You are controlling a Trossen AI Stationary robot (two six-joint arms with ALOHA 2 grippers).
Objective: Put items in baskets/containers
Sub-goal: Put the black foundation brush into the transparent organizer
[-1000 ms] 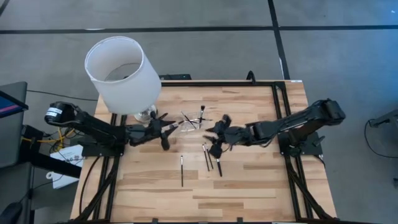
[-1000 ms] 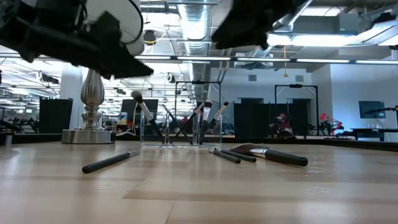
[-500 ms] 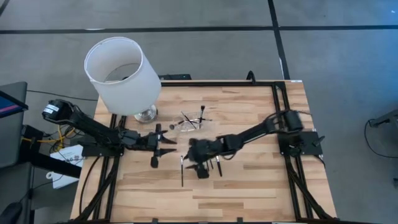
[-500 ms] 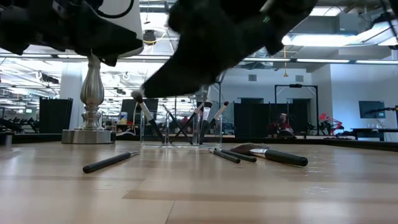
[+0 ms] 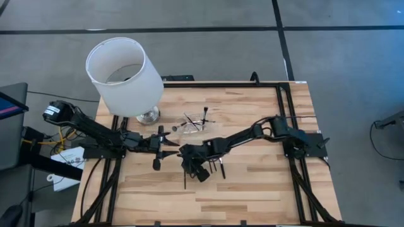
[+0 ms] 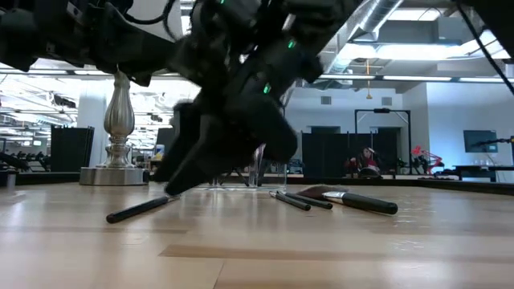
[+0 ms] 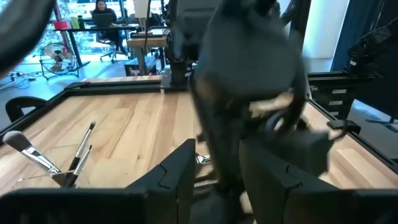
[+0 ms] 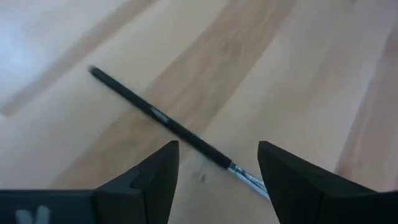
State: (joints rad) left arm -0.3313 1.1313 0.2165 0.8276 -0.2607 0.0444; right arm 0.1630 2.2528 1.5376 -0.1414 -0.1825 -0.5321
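Observation:
One slim black brush (image 8: 163,118) lies alone on the wooden table (image 5: 265,189), also seen as the brush (image 5: 184,180) in the high view. My right gripper (image 8: 217,150) hangs open just over it, slanting down, one finger on each side of its silver ferrule end, not touching. A few more brushes (image 6: 337,198) lie flat to its right. The clear holder (image 5: 192,124) stands at mid-table with several brushes leaning in it. My left gripper (image 5: 170,146) is open and level, left of the right gripper, holding nothing.
A large white lampshade (image 5: 123,72) on a silver base (image 6: 119,172) stands at the far left. My right arm (image 5: 252,133) stretches across the table's middle, close in front of my left gripper. Black frame rails (image 5: 281,107) edge the table.
My right gripper has swung from beside the holder toward the near left and dropped down over the lone brush, rolling as it went. My left gripper has drawn back from the holder and turned from slanting toward the holder to pointing at the table's right edge.

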